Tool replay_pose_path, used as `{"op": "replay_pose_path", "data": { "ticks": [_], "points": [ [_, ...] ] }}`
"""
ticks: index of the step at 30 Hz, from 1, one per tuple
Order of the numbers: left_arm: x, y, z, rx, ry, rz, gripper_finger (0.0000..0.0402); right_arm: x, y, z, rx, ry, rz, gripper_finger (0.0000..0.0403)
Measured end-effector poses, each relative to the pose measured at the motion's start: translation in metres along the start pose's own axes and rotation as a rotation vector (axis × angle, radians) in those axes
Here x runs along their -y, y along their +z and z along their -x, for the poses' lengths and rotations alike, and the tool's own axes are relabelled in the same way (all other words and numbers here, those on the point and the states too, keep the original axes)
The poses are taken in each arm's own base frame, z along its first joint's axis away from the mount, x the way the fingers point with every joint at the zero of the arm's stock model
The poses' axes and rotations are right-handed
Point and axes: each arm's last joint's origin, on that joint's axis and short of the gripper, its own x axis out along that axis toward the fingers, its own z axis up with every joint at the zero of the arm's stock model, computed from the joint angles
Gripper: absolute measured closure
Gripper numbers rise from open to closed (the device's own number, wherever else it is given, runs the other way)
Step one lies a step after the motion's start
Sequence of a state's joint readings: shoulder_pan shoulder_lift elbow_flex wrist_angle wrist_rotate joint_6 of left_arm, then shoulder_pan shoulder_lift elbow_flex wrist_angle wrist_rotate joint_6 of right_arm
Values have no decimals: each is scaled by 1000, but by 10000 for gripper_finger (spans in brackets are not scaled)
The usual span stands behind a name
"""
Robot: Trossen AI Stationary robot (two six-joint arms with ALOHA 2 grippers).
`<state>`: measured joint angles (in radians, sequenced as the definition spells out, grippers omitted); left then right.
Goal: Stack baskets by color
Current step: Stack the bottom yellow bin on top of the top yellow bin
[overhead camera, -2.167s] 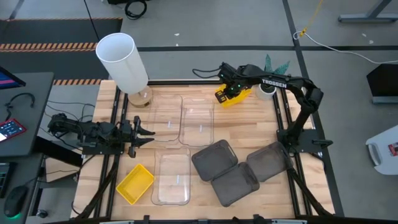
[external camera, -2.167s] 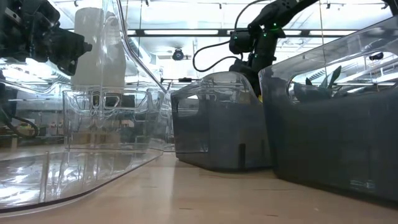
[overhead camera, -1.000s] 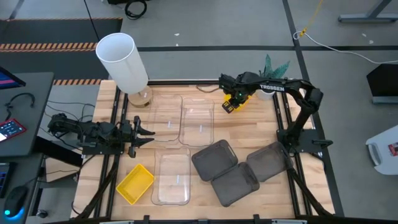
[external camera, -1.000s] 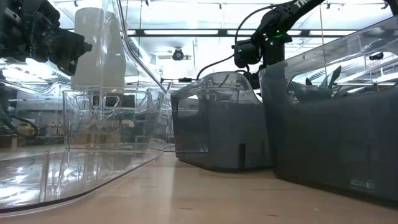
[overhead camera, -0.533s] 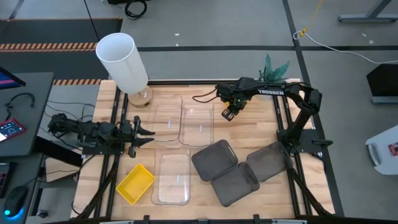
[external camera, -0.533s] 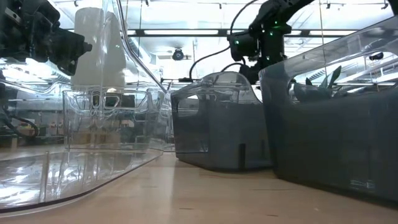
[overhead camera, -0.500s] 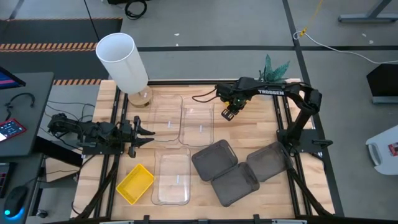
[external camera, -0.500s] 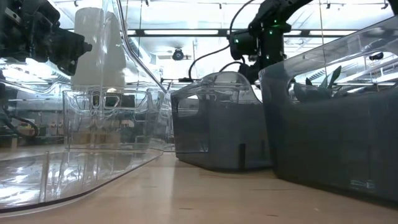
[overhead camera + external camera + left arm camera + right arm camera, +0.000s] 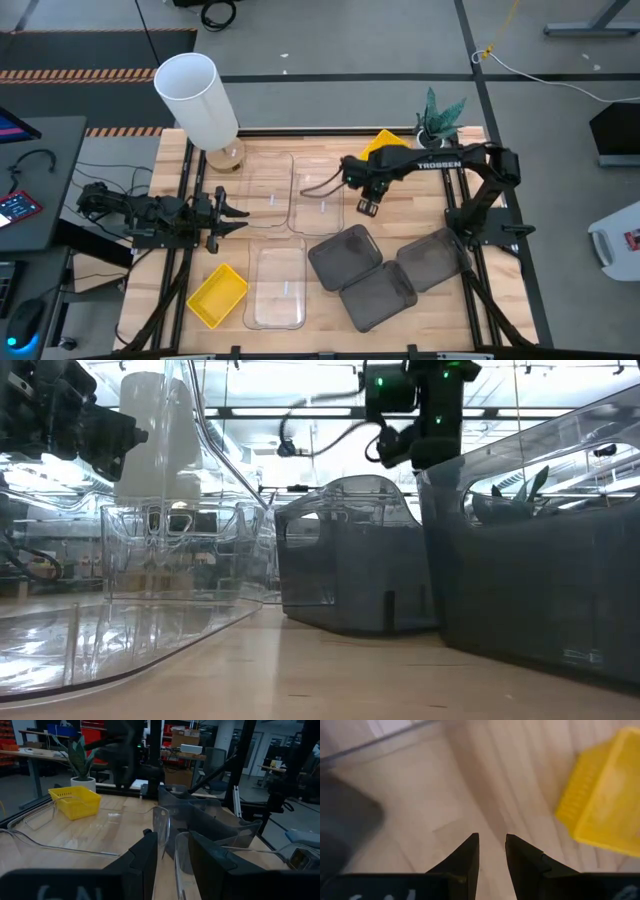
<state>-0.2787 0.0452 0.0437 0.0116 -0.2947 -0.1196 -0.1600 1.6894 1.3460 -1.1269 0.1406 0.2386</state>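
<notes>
Right hand (image 9: 367, 207): empty, fingers slightly apart, over worktop (image 9: 390, 215) near yellow basket (image 9: 386, 143). Left hand (image 9: 226, 212): fingers slightly apart pointing toward the clear baskets, beside 2nd yellow basket (image 9: 217, 294).

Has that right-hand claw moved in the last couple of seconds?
Yes. The right gripper has swung away from the potted plant toward the table's middle, leaving a yellow basket behind, empty.

Two yellow baskets (image 9: 217, 295), three clear baskets (image 9: 278, 286), three grey baskets (image 9: 345, 256)
</notes>
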Motion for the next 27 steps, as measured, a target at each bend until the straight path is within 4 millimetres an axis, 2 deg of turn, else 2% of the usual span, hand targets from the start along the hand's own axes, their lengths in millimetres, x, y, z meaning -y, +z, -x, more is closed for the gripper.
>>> {"op": "replay_pose_path", "data": {
  "ticks": [6,12,19,27],
  "points": [
    [0,0,0,0,0,0,285,-25,0,10,128,-24,129,304],
    [0,0,0,-1,0,-1,285,-44,-3,32,360,-57,210,310],
    [0,0,0,-1,0,0,285,-61,-27,44,553,-13,251,316],
    [0,0,0,-1,0,-1,285,-71,-47,58,821,86,333,316]
  ]
}}
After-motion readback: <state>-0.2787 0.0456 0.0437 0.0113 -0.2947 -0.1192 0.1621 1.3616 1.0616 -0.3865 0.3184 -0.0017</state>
